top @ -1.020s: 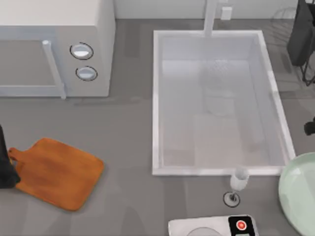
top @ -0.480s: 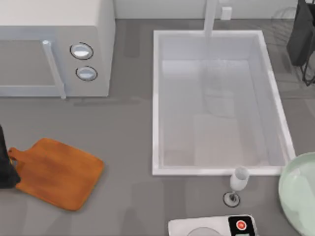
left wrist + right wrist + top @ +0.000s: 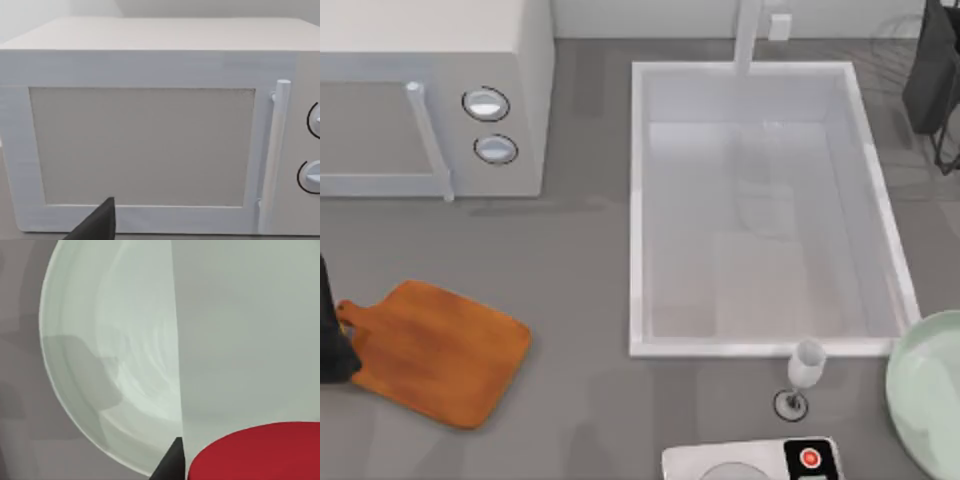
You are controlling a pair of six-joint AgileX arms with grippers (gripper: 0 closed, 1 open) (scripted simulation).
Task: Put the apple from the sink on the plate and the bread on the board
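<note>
The apple (image 3: 260, 452) shows as a bright red round shape very close in the right wrist view, just over the pale green plate (image 3: 100, 340). One dark fingertip (image 3: 172, 462) of my right gripper lies against its side, and the gripper is shut on it. From above, the plate (image 3: 925, 390) is cut by the right edge. The white sink (image 3: 635, 200) holds nothing. At the left lies the orange-brown board (image 3: 435, 350), bare, with my left arm (image 3: 330, 335) parked by its handle. The bread is out of view.
A white microwave (image 3: 430, 100) stands at the back left and faces the left wrist camera (image 3: 150, 135). A wine glass (image 3: 805, 372) stands below the sink's front rim. A white device with a red button (image 3: 760, 460) sits at the front edge. A dark rack (image 3: 932, 70) stands back right.
A dark piece of my right arm at the top view's right edge has gone out of that picture. The board, sink and left arm have not moved.
</note>
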